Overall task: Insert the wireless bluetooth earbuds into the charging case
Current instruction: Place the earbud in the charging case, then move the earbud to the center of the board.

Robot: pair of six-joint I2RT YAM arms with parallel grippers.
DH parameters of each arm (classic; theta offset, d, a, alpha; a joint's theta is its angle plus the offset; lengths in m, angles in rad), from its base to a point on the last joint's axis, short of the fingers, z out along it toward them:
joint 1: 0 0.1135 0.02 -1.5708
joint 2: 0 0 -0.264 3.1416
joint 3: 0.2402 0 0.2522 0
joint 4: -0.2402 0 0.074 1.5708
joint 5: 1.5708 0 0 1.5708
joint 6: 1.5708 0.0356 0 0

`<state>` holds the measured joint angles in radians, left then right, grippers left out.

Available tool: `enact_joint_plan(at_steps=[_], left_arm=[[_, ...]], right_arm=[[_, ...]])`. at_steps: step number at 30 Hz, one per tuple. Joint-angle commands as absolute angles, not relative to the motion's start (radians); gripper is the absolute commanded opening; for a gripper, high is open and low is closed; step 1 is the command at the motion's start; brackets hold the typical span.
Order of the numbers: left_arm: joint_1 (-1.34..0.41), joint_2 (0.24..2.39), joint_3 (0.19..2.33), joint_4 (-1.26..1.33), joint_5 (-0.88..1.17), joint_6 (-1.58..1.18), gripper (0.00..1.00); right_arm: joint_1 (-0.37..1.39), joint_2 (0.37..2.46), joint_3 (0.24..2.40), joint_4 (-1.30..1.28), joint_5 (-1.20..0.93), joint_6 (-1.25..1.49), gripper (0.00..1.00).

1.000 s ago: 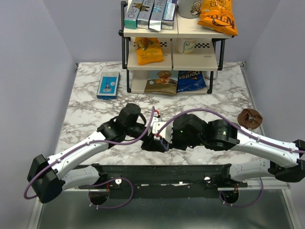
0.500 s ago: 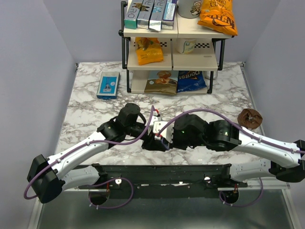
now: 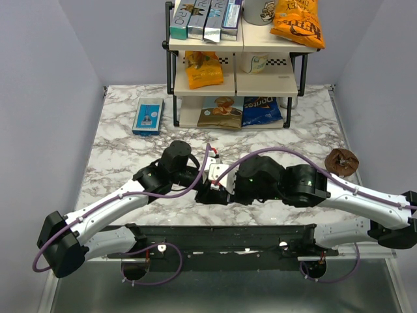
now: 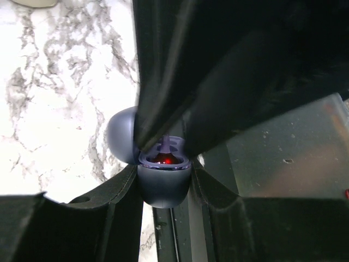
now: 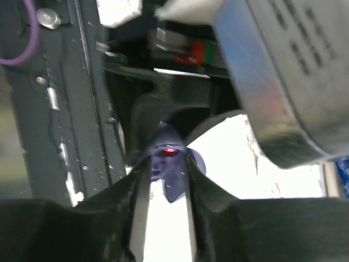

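The charging case [image 4: 162, 185], a small bluish-grey oval, is gripped between the fingers of my left gripper [image 4: 163, 177]. Its lid [image 4: 121, 135] stands open to the left and a red light [image 4: 163, 159] glows inside. My right gripper [image 5: 166, 169] is letting go of a bluish earbud [image 5: 172, 177] at the case's opening, fingers coming down from above. In the top view both grippers meet at the near middle of the table, left gripper [image 3: 207, 190] against right gripper [image 3: 223, 193], and hide the case. A second earbud does not show.
A blue rectangular box [image 3: 148, 116] lies at the far left. A three-level shelf rack [image 3: 234, 72] with snack bags stands at the back. A brown round object [image 3: 341, 161] sits at the right. The black mounting rail [image 3: 221, 235] runs along the near edge.
Both grippers have risen very slightly together; the right one has begun to open, while the hold on the case looks the same.
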<state>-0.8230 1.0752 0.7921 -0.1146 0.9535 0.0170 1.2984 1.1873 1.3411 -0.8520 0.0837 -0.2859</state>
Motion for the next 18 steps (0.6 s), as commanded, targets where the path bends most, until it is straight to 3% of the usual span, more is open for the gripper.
enact_joint_plan(at_steps=[1,3,10,14,18], left_arm=[[-0.833,1.054,0.787,-0.06,0.917,0.025,0.0],[-0.833,1.048,0.785,-0.071,0.905,0.032,0.0],[-0.825,1.019,0.749,-0.06,0.782,0.006,0.0],[-0.816,0.979,0.706,-0.014,0.562,-0.064,0.0],[-0.81,0.904,0.658,-0.011,0.329,-0.11,0.0]], right_arm=[[1.31,1.131,1.368,-0.772,0.101,-0.258,0.48],[1.31,1.097,1.368,-0.782,0.101,-0.238,0.55],[1.309,0.867,1.226,-0.663,0.303,-0.128,0.62],[1.255,0.772,1.067,-0.513,0.481,-0.002,0.63],[1.108,0.801,0.984,-0.418,0.44,0.162,0.63]])
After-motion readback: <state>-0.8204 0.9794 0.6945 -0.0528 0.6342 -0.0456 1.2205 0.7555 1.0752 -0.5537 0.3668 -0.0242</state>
